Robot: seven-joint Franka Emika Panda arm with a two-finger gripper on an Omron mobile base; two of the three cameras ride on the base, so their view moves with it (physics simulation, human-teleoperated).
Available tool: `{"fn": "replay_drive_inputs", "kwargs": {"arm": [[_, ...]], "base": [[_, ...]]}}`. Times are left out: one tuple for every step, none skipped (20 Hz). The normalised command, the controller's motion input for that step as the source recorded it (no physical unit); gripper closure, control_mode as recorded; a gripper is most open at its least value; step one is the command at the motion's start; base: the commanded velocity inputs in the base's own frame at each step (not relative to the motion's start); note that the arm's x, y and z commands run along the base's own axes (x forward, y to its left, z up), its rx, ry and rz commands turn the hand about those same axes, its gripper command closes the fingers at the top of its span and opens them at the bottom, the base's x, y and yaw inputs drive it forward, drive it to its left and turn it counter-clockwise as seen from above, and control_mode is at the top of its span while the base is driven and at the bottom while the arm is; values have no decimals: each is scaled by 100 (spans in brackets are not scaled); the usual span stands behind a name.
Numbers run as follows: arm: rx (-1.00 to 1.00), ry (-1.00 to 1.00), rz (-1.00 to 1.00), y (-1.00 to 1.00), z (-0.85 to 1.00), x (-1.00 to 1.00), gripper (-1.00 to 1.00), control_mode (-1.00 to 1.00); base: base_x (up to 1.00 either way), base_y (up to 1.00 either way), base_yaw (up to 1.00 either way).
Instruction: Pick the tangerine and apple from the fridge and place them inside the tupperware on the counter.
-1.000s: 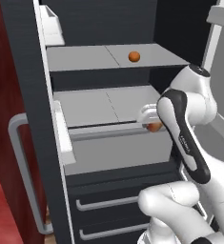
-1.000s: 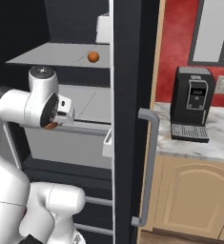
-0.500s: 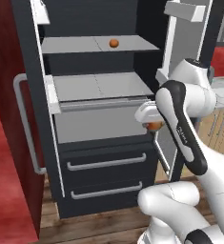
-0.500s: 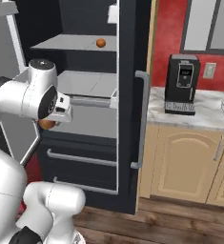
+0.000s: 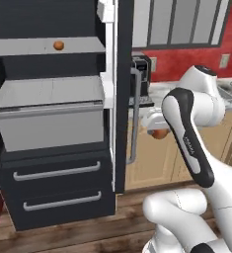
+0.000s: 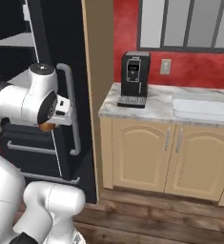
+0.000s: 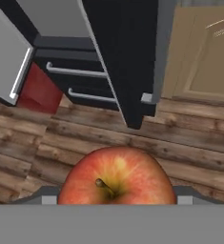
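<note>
My gripper (image 5: 159,131) is shut on the apple (image 5: 160,134), a reddish-orange ball held in front of the beige cabinet doors, to the right of the fridge (image 5: 58,197). The hand view looks down on the apple (image 7: 117,176) with its dark stem, high above the wooden floor. From the right base view the apple (image 6: 46,126) peeks out under the gripper (image 6: 49,125). The tangerine (image 5: 58,45) rests on the fridge's upper shelf. On the marbled counter (image 6: 151,108) lies the wide white tupperware (image 6: 202,106), well to the right of the gripper.
A black coffee machine (image 6: 135,78) stands on the counter's left end. The open fridge door (image 5: 121,94) with its grey bar handle juts out between the shelves and the counter. Beige cabinet doors (image 6: 142,157) and wooden floor lie below.
The whole picture has shifted: the base has turned right, so the fridge slid left and the counter came into view. The apple stays in the shut gripper.
</note>
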Motion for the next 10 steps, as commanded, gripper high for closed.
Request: {"fn": "replay_drive_inputs", "kwargs": {"arm": [[0, 0, 0, 0, 0, 0, 100, 100], [0, 0, 0, 0, 0, 0, 100, 100], [0, 0, 0, 0, 0, 0, 100, 100], [0, 0, 0, 0, 0, 0, 100, 100], [0, 0, 0, 0, 0, 0, 100, 100], [0, 0, 0, 0, 0, 0, 100, 100], [0, 0, 0, 0, 0, 0, 100, 100], [0, 0, 0, 0, 0, 0, 100, 100], [0, 0, 0, 0, 0, 0, 100, 100], [0, 0, 0, 0, 0, 0, 100, 100]], "base": [[1, -100, -4], [4, -100, -4], [8, -100, -4], [11, -100, -4], [15, -100, -4], [21, -100, -4], [25, -100, -4], [26, -100, -4], [30, -100, -4], [34, -100, -4]]}}
